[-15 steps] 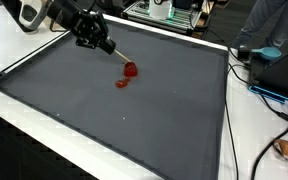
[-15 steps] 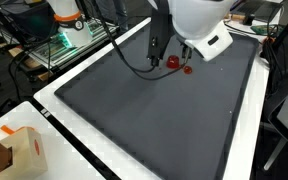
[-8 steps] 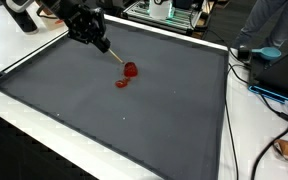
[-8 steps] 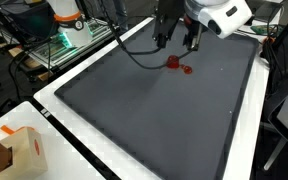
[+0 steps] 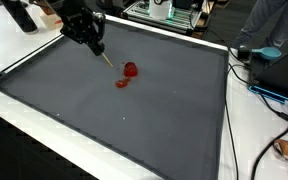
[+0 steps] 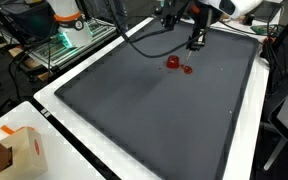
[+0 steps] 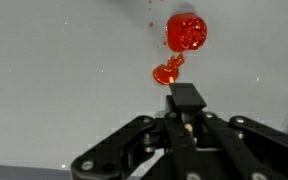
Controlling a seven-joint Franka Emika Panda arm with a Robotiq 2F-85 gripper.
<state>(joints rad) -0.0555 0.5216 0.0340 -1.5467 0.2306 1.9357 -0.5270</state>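
The end effector (image 5: 92,43) pinches a thin stick (image 5: 105,58); its long axis slants down toward red blobs (image 5: 130,70) on the mat (image 5: 134,120).

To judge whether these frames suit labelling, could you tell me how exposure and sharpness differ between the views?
Wrist view: the dark mat washes out to pale grey; the close gripper looks soft, the red blob somewhat clearer. Both exterior views: even light, the mat reads dark, no strong glare.
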